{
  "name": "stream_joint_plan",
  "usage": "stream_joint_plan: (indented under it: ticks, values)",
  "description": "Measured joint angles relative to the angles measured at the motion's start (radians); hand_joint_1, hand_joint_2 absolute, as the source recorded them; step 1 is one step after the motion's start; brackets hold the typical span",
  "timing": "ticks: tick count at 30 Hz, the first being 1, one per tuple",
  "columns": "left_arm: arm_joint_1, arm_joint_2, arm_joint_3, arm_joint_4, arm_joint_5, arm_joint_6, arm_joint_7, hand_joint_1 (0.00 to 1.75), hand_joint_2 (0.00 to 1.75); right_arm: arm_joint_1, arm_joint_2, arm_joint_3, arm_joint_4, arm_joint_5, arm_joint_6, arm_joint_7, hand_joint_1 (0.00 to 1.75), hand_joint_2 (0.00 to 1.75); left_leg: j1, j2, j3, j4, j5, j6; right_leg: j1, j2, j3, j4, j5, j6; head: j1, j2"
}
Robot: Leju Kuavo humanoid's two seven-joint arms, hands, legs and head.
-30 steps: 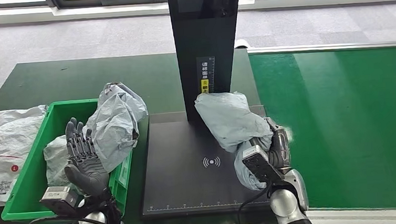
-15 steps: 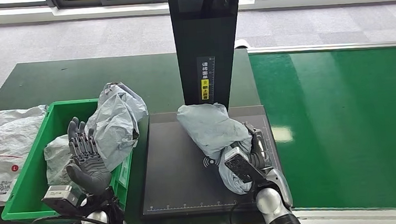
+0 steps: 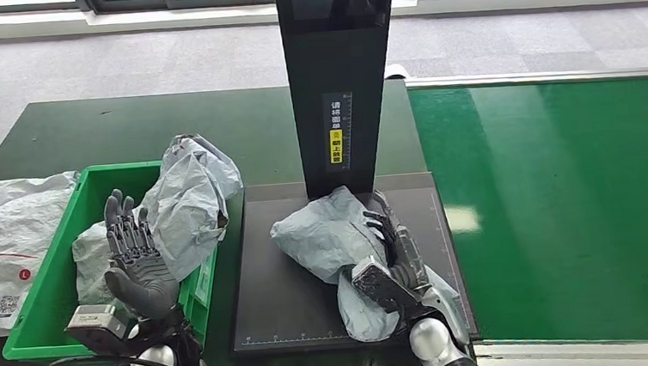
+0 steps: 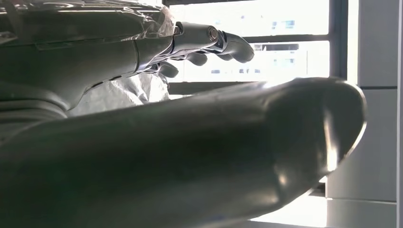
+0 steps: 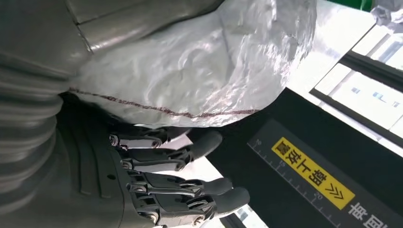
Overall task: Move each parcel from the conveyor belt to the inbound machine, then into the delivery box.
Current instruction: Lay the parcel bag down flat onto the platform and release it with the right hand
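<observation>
My right hand (image 3: 392,256) lets go of the parcel (image 3: 328,234), fingers spread beside it, leaving it low on the black scanner (image 3: 285,298) just before the post (image 3: 335,79) so the label can be read, I judge; my left hand (image 3: 136,256) waits spread, palm up, over the green box (image 3: 52,279), ready to receive; another parcel (image 3: 188,201) already lies there.

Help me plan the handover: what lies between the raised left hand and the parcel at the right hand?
In the head view, between the left hand and the parcel at the right hand lie a crumpled grey bag, the green bin's wall and bare scanner platform.
</observation>
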State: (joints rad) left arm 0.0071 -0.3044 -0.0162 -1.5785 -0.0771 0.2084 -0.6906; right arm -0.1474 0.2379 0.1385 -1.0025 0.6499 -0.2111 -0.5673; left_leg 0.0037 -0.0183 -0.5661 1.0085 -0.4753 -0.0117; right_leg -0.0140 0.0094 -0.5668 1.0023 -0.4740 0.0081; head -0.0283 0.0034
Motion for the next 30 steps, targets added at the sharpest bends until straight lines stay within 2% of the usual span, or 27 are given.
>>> stream_joint_plan:
  ticks: [9, 12, 18, 22, 26, 30]
  values:
    - [0.008, 0.0, -0.007, -0.015, -0.017, 0.02, 0.004, 0.0, 0.0, 0.053, -0.003, 0.0, -0.058, -0.011, 0.012, -0.009, 0.0, 1.75, 0.0, 0.001, 0.0, 0.0, 0.0, 0.0, 0.0, 0.0, 0.0, 0.0, 0.0, 0.0, 0.0, 0.0]
    - [0.008, 0.0, -0.012, -0.016, -0.039, 0.041, 0.018, 0.0, 0.0, 0.086, -0.006, 0.0, -0.102, -0.042, 0.042, -0.032, 0.0, 1.75, 0.0, 0.0, 0.001, 0.0, 0.0, 0.0, 0.0, 0.0, 0.0, 0.0, 0.0, 0.0, 0.0, 0.0]
    - [0.006, 0.002, -0.028, -0.012, -0.089, 0.068, 0.032, 0.0, 0.0, 0.209, -0.015, -0.002, -0.312, -0.167, 0.136, -0.091, 0.0, 1.75, 0.0, 0.001, 0.0, 0.0, 0.0, 0.0, 0.0, 0.0, -0.001, 0.0, 0.0, 0.0, 0.0, 0.0]
    - [0.007, 0.007, -0.054, -0.009, -0.197, 0.022, 0.033, 0.0, 0.0, 0.291, -0.019, -0.017, -0.463, -0.216, 0.185, -0.105, 0.0, 1.75, 0.0, 0.001, 0.0, 0.0, -0.001, 0.0, 0.0, 0.0, -0.001, -0.001, -0.001, 0.0, 0.0, 0.0]
    - [0.006, 0.013, -0.089, -0.005, -0.327, -0.028, 0.023, 0.0, 1.75, 0.339, -0.019, -0.038, -0.555, -0.225, 0.229, -0.116, 0.0, 1.75, 0.0, 0.001, 0.0, 0.0, -0.001, 0.0, 0.0, 0.001, -0.001, -0.001, -0.001, 0.0, 0.0, 0.0]
    - [0.006, 0.02, -0.132, 0.003, -0.433, -0.061, 0.032, 0.0, 1.75, 0.35, -0.019, -0.051, -0.591, -0.225, 0.246, -0.127, 0.0, 1.75, 0.0, 0.001, 0.001, 0.0, -0.001, 0.0, 0.0, 0.001, -0.001, -0.001, 0.0, 0.0, 0.0, 0.0]
